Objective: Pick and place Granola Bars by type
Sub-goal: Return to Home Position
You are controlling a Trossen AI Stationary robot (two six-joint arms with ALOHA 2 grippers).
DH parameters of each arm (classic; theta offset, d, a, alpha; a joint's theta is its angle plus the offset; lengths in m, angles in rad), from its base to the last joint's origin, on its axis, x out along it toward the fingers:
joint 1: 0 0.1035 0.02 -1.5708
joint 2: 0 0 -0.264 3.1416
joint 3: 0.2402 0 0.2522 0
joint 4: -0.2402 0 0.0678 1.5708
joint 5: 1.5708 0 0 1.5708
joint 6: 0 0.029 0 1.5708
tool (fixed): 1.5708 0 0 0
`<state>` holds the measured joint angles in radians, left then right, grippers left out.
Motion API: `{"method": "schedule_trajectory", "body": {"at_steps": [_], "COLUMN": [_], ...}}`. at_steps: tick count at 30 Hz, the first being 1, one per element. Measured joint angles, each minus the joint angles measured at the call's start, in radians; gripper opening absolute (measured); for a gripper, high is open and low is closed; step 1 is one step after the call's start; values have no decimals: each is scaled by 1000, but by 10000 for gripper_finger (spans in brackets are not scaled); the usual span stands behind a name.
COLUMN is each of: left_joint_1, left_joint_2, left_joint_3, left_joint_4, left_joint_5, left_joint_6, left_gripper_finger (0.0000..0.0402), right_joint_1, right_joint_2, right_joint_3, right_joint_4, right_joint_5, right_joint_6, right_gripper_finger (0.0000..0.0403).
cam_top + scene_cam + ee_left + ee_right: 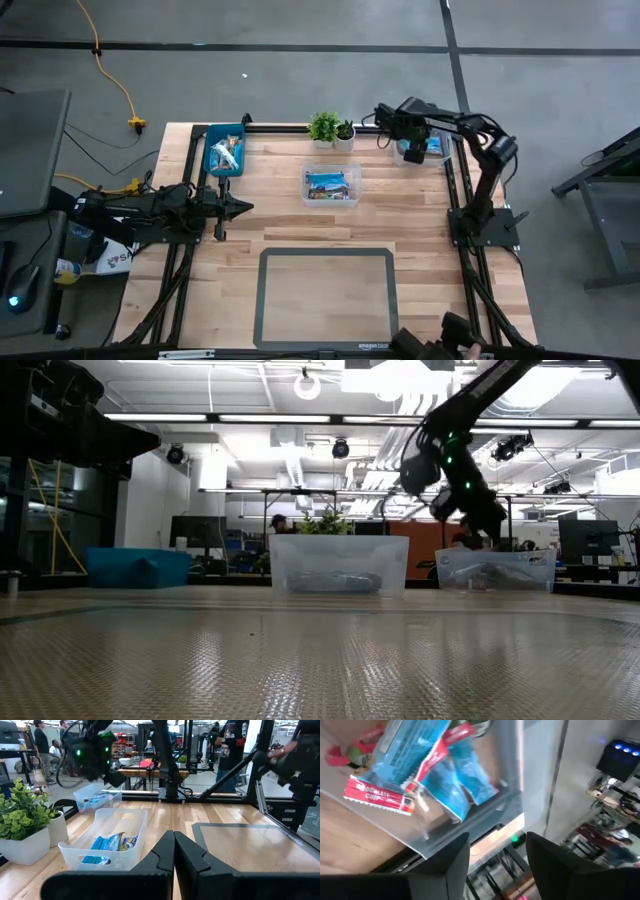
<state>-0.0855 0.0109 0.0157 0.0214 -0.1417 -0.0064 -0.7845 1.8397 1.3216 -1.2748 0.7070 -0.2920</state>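
light-blue and red granola bars (432, 780) fill a clear bin (475, 822); right gripper (497, 845) gapes empty, left gripper (174, 839) closed.

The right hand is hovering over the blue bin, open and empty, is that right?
Not quite. The low view shows the right hand above the right transparent bin, not the blue bin, which sits apart at the table's other side. Open and empty is correct.

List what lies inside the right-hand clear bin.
Light blue bars with red ends and one red-labelled bar, piled in the clear bin. The open right gripper hangs above; anything under the pile is hidden.
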Motion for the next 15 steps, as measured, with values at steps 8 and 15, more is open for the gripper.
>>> {"method": "schedule_trajectory", "body": {"at_steps": [8, 15], "left_joint_1": [0, 0], "left_joint_2": [0, 0], "left_joint_3": [0, 0], "left_joint_4": [0, 0], "left_joint_5": [0, 0], "left_joint_6": [0, 0], "left_gripper_finger": [1, 1], "right_joint_1": [44, 136], "right_joint_2": [-224, -496], "right_joint_3": [0, 0], "right_joint_4": [23, 123], "right_joint_5": [-154, -576], "right_joint_6": [64, 212], "right_gripper_finger": [177, 175]}}
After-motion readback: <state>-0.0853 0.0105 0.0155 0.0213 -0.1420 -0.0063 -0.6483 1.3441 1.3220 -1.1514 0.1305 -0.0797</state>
